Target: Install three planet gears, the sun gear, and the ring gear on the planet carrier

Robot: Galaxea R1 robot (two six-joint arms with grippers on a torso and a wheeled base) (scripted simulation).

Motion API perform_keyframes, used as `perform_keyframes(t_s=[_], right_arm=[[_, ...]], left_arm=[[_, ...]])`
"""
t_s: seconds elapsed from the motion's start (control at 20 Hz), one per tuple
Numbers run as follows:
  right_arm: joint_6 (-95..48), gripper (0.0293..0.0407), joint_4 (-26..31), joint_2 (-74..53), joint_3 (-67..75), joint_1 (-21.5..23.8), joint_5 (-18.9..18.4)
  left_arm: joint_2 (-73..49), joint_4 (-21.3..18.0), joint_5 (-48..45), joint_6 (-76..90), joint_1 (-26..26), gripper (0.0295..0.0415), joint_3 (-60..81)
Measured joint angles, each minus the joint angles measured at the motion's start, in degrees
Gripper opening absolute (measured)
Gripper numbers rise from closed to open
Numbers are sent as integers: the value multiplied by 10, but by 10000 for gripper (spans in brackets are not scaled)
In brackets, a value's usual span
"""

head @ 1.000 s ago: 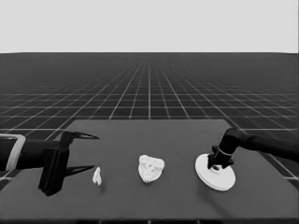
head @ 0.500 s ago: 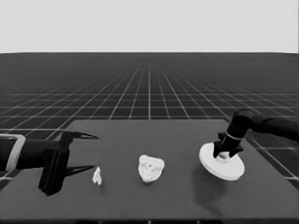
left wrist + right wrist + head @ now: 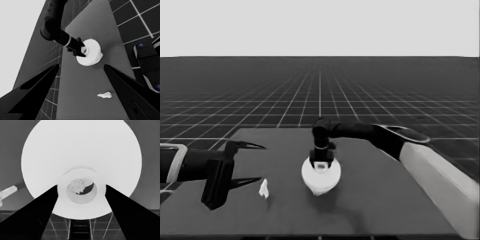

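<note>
Your right tool (image 3: 321,161) hangs over the middle of the table (image 3: 385,200), its two fingers clamped on the raised centre collar of the larger round part (image 3: 321,176). That grip by the collar seems chosen so the disc hangs level and its centre hole stays clear. Through that hole, in the right wrist view, you can see a small toothed gear (image 3: 77,186) below, so the disc sits over the gear cluster. The smaller round part is almost wholly hidden beneath it; only a white edge peeks out at the disc's near side. You cannot tell whether the larger disc is already resting on the gears or just above them. Judged from this, the last step, capping the gears, is in hand.

Your left tool (image 3: 242,165) waits at the table's left end, fingers apart and holding nothing. A thin white piece (image 3: 264,189) lies just beside it, untouched.
</note>
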Motion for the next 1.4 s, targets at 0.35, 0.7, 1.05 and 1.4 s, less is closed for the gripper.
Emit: perform_keyframes(t_s=[0.35, 0.7, 1.05, 1.4], right_arm=[[-21, 348, -52, 11, -35, -53, 16], [-7, 348, -53, 10, -36, -55, 16], [27, 348, -53, 10, -37, -62, 17], [62, 348, -53, 10, -37, -62, 17]], left_arm=[[0, 0, 0, 0, 0, 385, 0], [0, 0, 0, 0, 0, 385, 0], [0, 0, 0, 0, 0, 385, 0], [0, 0, 0, 0, 0, 385, 0]])
